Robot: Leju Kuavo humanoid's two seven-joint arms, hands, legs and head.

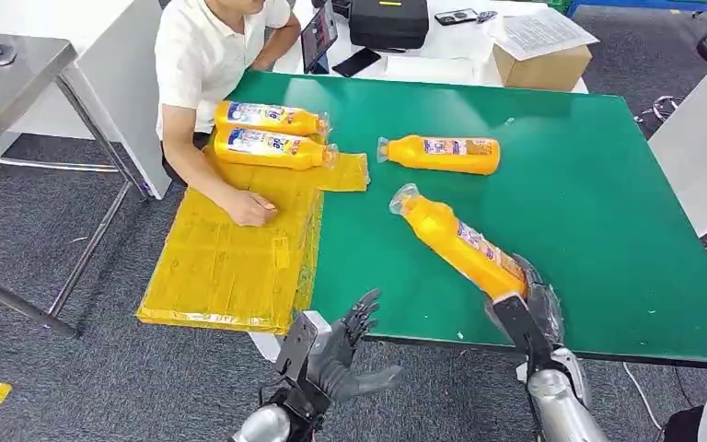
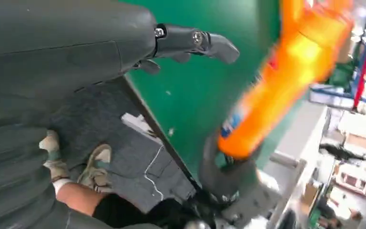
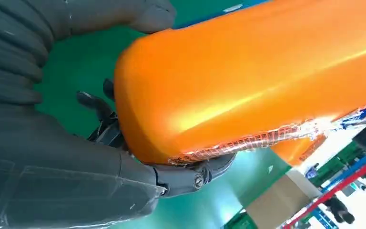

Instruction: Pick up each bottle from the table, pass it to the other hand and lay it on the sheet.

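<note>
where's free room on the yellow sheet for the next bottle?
Free: the near half of the sheet, between the person's hand and its front edge. Crowded: the far end, where two bottles lie side by side. The right hand holds a third bottle; the left hand is empty.

Silver cylindrical forearms end in a dark grey left robot hand [image 1: 336, 354] and right robot hand [image 1: 527, 313], with ribbed grey wrist covers and silver screws at the fingers.

Orange bottle [image 3: 248, 90] in R robot hand [image 3: 76, 157]
</note>
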